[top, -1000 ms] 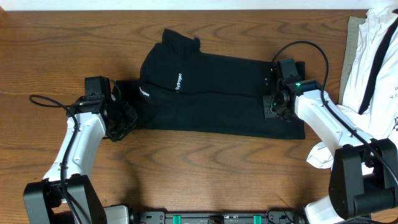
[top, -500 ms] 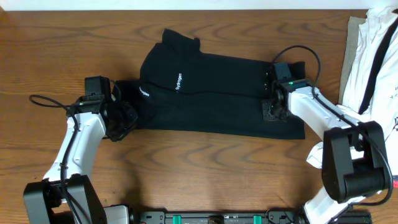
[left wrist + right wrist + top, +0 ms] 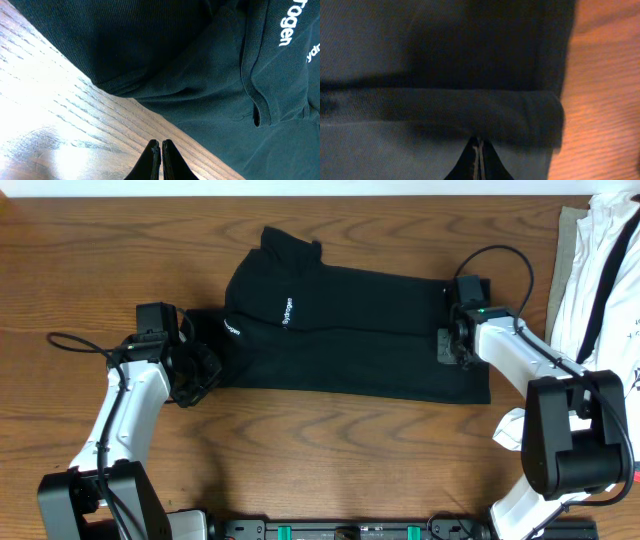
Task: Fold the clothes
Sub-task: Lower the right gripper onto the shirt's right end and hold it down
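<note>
A black shirt point(image 3: 330, 330) with white lettering lies folded lengthwise across the middle of the wooden table. My left gripper point(image 3: 200, 375) is at its left end. In the left wrist view its fingers point(image 3: 160, 146) are shut and empty over bare wood, just off the shirt's edge point(image 3: 200, 75). My right gripper point(image 3: 447, 345) is over the shirt's right end. In the right wrist view its fingers point(image 3: 478, 145) are shut, tips against the black cloth point(image 3: 420, 50) just below a folded hem. No cloth shows between them.
A pile of white clothes point(image 3: 600, 280) lies at the right edge of the table, with more white cloth point(image 3: 515, 430) lower down. A black cable point(image 3: 70, 340) loops out at the left. A black board with green connectors runs along the front.
My right gripper has shifted slightly to the right over the shirt's right end. The left arm and the shirt have not moved.
</note>
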`<state>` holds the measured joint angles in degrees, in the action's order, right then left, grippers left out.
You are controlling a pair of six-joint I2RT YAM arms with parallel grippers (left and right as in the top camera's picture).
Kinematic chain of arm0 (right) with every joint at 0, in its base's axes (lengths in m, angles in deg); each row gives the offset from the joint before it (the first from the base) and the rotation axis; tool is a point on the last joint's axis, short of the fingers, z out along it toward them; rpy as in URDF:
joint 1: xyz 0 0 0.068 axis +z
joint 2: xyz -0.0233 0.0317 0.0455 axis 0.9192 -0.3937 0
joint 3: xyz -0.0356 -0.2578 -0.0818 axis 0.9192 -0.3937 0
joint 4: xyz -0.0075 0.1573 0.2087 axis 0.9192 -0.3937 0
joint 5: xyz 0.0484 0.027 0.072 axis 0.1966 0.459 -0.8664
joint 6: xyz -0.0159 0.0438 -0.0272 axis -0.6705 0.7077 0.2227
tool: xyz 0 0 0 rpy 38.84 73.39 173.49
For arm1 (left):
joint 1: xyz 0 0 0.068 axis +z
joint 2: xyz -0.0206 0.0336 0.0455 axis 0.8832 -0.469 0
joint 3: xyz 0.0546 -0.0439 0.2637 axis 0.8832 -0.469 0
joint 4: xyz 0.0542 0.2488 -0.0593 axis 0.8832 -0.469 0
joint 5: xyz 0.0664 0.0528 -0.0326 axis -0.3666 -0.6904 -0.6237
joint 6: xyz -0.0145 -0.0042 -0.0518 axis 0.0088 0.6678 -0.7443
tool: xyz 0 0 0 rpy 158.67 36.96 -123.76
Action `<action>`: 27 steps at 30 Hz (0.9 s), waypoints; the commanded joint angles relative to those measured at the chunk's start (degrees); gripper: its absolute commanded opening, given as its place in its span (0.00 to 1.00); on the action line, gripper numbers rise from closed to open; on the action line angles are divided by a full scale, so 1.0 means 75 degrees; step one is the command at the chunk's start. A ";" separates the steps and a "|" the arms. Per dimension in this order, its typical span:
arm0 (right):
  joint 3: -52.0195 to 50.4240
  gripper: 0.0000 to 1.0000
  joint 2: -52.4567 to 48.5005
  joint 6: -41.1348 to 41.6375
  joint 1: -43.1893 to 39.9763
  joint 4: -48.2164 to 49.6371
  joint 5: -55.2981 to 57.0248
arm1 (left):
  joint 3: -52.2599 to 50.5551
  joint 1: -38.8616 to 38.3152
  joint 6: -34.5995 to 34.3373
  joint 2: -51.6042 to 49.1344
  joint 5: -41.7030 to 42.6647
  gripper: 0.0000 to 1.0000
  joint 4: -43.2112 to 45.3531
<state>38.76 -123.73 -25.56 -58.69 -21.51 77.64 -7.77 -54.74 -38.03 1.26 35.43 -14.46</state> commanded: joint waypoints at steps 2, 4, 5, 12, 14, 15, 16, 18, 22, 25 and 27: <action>0.0000 0.02 -0.0047 0.0149 -0.0271 0.0463 0.0408 | -0.0058 -0.0003 0.0050 -0.0038 -0.0044 0.07 -0.0006; 0.0000 0.02 -0.0047 0.0122 -0.0393 0.0682 0.0405 | -0.0061 -0.0003 0.0073 -0.0038 -0.0044 0.07 0.0000; 0.0000 0.02 -0.0044 0.0122 -0.0446 0.0787 0.0405 | -0.0061 -0.0003 0.0073 -0.0038 -0.0044 0.07 -0.0003; 0.0201 0.01 0.0204 0.0035 -0.0545 0.0533 0.0300 | -0.0026 -0.0003 0.0364 -0.0020 -0.0041 0.06 0.0064; 0.0286 0.01 0.0431 0.0035 -0.0545 0.0254 0.0166 | 0.0096 -0.0017 0.0446 0.0012 -0.0003 0.06 0.0023; 0.0312 0.01 0.0557 0.0035 -0.0545 0.0114 0.0061 | 0.0189 -0.0047 0.0580 0.0070 -0.0003 0.06 -0.0029; 0.0323 0.02 0.0699 0.0035 -0.0545 -0.0023 -0.0017 | 0.0274 -0.0087 0.0720 0.0152 -0.0006 0.06 -0.0064; 0.0323 0.08 0.0938 0.0035 -0.0545 -0.0242 -0.0061 | 0.0417 -0.0233 0.0970 0.0402 -0.0012 0.06 -0.0131; 0.0323 0.26 0.1131 0.0035 -0.0545 -0.0571 -0.0064 | 0.0615 -0.0691 0.1725 0.0901 -0.0047 0.06 -0.0140; 0.0303 0.77 0.1125 0.0044 -0.0545 -0.0761 -0.0192 | 0.0682 -0.1081 0.2104 0.1102 -0.0455 0.06 -0.0181; 0.0297 0.99 0.1125 0.0041 -0.0545 -0.0903 -0.0393 | 0.0682 -0.1271 0.2101 0.1122 -0.0766 0.06 -0.0204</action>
<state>40.46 -115.69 -25.28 -62.61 -27.39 76.59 -3.57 -62.67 -25.96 9.39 33.86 -15.37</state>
